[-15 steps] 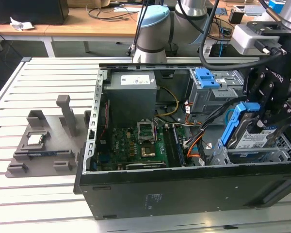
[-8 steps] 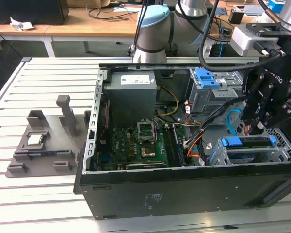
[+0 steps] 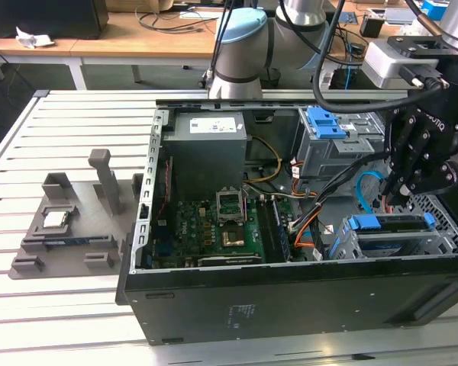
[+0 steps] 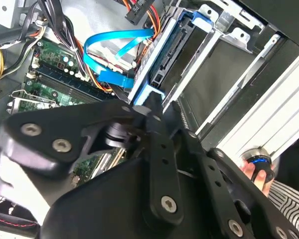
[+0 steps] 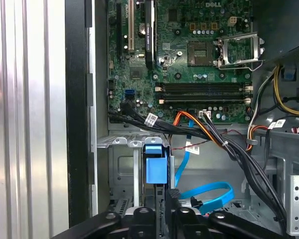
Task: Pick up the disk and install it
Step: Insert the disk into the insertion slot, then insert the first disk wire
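Fingers (image 4: 156, 130) looked partly open and still closing, their tips just above the blue-railed top edge of the disk (image 3: 393, 223), which sat in the drive cage (image 3: 445, 242), its long axis running left-to-right across the exterior view.

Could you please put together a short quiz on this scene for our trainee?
1. True or false: the chip sits inside the case.
2. The gripper is nearest to: A) the disk; B) the power supply; C) the chip.
3. What colour are the disk's rails?
Key: 1 false; 2 A; 3 blue.
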### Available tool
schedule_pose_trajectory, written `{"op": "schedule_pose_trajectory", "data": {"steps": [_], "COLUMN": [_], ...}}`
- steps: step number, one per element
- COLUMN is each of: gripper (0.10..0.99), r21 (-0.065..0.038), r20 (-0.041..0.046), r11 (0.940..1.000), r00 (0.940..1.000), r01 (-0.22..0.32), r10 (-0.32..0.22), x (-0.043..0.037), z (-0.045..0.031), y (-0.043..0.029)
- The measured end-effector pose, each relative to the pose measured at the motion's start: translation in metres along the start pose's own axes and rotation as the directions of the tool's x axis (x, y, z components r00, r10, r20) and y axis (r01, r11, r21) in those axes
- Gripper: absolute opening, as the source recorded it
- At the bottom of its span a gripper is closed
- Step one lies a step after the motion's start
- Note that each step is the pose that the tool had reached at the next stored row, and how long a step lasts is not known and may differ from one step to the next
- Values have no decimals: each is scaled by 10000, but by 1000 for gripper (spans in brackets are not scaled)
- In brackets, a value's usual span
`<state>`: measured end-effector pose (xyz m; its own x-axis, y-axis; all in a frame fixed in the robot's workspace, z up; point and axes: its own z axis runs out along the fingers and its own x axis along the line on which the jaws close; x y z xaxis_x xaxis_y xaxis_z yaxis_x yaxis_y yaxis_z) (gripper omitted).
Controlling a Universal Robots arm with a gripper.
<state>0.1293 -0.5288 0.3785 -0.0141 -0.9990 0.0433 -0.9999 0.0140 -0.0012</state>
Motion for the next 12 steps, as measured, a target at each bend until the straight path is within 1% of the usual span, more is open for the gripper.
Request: {"op": "schedule_pose_trajectory", "data": {"steps": [2,8,9,12], "gripper": [106,106,114,298], "r21": [0,0,0,0], "r20": [-1,0,0,0], "r11": [10000,10000,10000,10000], "r00": [10000,10000,10000,10000], "r01": [0,0,0,0], "r10": [0,0,0,0], "x": [0,0,0,0], "z": [0,1,1,2], "y": [0,0,0,0]}}
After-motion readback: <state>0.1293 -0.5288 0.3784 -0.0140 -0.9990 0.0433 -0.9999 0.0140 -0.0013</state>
